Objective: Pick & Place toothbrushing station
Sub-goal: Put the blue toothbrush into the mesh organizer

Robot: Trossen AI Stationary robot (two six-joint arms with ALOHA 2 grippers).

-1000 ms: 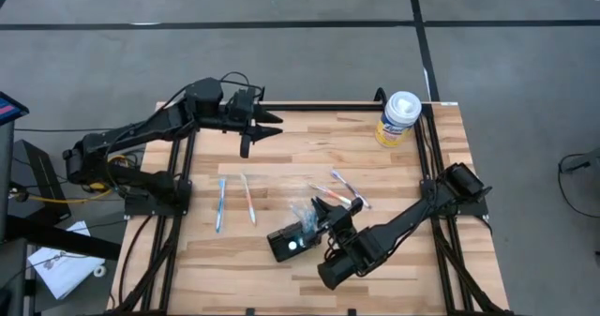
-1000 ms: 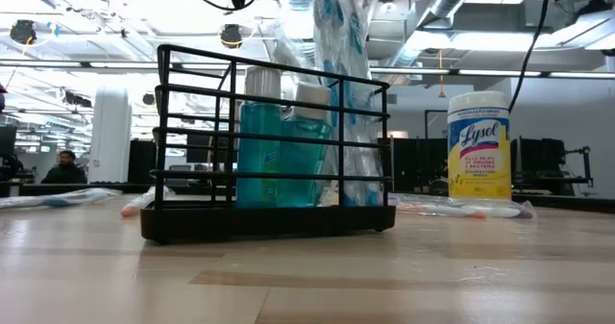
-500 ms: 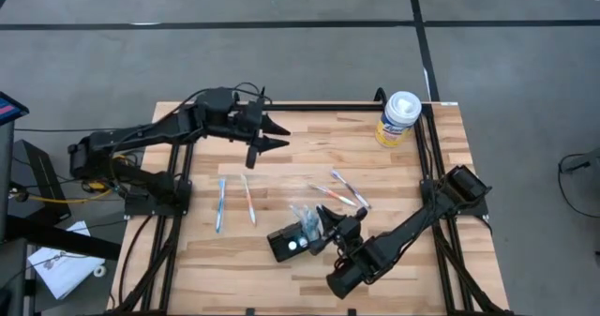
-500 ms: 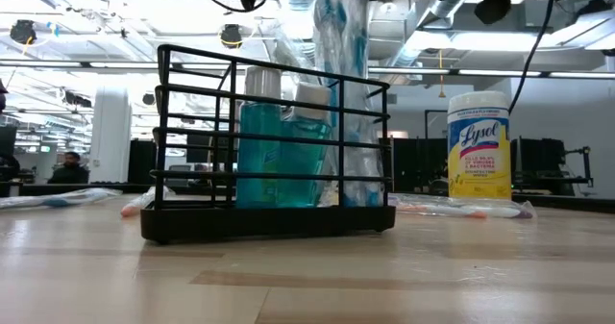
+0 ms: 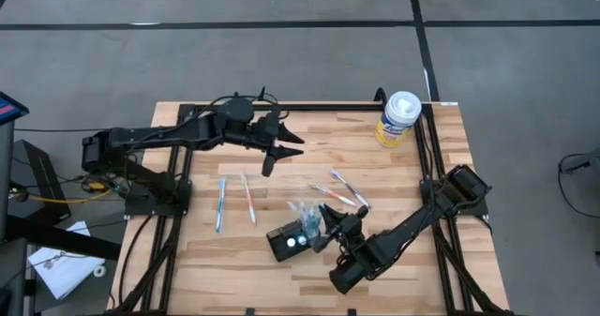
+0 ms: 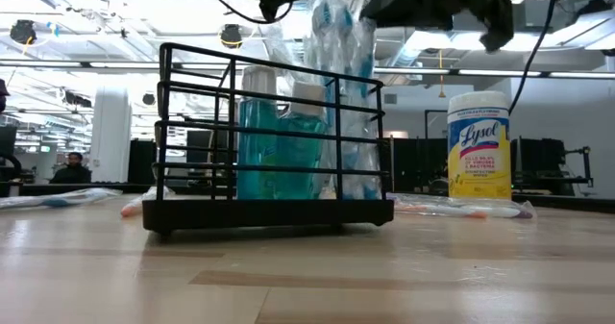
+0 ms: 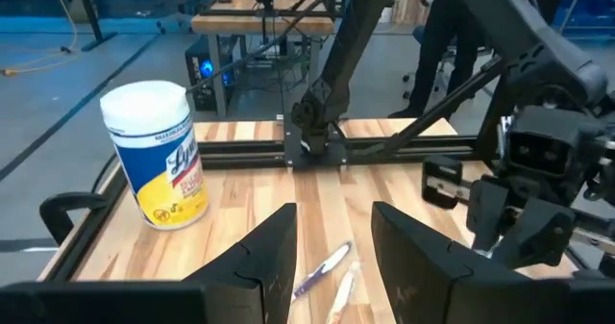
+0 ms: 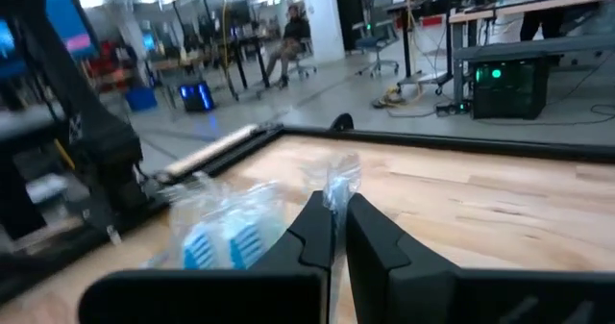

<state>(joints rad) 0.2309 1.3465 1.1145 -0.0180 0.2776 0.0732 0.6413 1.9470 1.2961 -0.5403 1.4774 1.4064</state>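
The toothbrushing station point(image 5: 286, 243), a black wire holder point(image 6: 192, 213) with teal bottles and toothbrushes in clear plastic wrappers, stands near the table's front middle. My right gripper point(image 5: 326, 224) is at the station's right end, above it, shut on a wrapper's top point(image 8: 336, 213). My left gripper point(image 5: 281, 147) is open and empty above the table's far middle. In the left wrist view its fingers point(image 7: 332, 237) face the wipes canister and my right arm. My right gripper pinches the clear wrapper's top end point(image 8: 338, 182) between its two fingers. A narrow strip of plastic shows between the fingertips and sticks out beyond them. Other wrapped toothbrushes stand inside the holder. One layer or several, I cannot tell.
A white-and-yellow wipes canister point(image 5: 398, 117) stands at the far right corner. Two toothbrushes point(image 5: 221, 203) point(image 5: 248, 199) lie left of the station, and others point(image 5: 339, 192) lie just behind it. Black frame rails run along the table's edges.
My left gripper has gone toward the table's right edge and a little toward the near edge, staying open. My right gripper has drawn slightly toward the near edge by the station. In the low view the holder's base has shifted a little.
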